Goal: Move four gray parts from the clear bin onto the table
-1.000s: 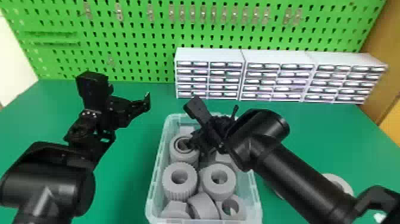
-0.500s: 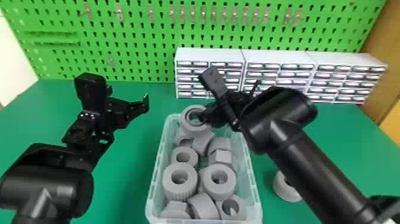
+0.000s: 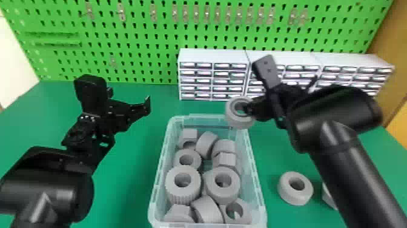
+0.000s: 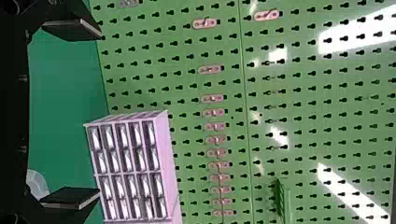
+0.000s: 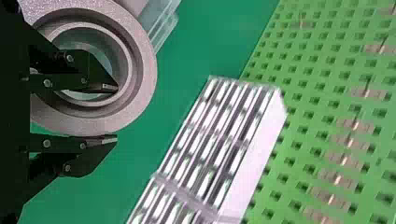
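Starting at my left, I have the left gripper [image 3: 129, 104] up over the table [image 3: 130, 169], its fingers spread wide and empty, with the pegboard [image 3: 127, 57] beyond it. To its right and nearer me than its fingertips is the clear bin [image 3: 160, 163], with a heap of gray parts [image 3: 222, 195] inside, some showing their holes and others tipped on their sides. Next along I have the right gripper [image 3: 253, 109], its fingers parted only by the wall of a gray ring [image 3: 234, 122]: in the right wrist view one finger [image 5: 95, 74] sits inside the hole, the other lies against the outside. That ring is at the gripper's left, over the bin's far right corner, raised above the heap. The drawer cabinets [image 3: 212, 54] stand beyond the right gripper, reaching out to both sides of it. Nearer me than that gripper and to its right, a round gray part [image 3: 295, 198] rests on the table beside the bin, and farther right I see another gray piece [image 3: 328, 198], partly hidden by my right arm [image 3: 360, 182]
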`<state>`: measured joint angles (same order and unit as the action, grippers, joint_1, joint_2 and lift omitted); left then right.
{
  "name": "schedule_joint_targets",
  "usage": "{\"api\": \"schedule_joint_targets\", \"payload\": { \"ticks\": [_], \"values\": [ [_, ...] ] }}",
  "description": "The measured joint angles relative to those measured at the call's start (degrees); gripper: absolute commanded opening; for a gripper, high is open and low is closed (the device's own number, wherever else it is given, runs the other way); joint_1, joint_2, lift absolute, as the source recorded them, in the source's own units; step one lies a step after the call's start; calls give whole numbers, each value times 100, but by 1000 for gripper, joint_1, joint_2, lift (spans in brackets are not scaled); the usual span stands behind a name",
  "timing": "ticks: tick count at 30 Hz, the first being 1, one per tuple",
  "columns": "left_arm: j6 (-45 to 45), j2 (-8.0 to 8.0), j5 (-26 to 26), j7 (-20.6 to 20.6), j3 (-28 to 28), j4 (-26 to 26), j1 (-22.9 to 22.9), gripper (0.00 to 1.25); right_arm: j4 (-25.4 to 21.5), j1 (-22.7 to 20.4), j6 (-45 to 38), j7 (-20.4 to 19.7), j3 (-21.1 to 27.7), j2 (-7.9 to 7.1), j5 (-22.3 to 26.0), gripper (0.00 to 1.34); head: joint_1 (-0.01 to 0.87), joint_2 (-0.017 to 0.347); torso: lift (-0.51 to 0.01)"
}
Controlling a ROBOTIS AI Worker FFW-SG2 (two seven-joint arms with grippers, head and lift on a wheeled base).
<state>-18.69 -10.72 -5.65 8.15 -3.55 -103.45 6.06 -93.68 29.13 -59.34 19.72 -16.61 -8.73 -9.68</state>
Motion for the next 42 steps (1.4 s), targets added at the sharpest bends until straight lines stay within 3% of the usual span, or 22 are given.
{"api": "schedule_joint_targets", "payload": {
  "ticks": [8,16,26,42],
  "values": [
    [-3,0,2,55,25,0,0,1141,-209,-413,-295,3,829,-28,-403,169,678,34,-50],
    [-11,0,11,56,20,0,16,1141,-135,-775,-380,-3,1451,-46,-722,167,678,34,-50],
    [-12,5,12,55,10,0,25,1143,457,-1110,1,-3,2129,44,-791,167,678,34,-50],
    [-12,9,12,55,-31,0,28,1143,1214,-1102,589,-3,2610,99,-798,169,678,34,-50]
  ]
}}
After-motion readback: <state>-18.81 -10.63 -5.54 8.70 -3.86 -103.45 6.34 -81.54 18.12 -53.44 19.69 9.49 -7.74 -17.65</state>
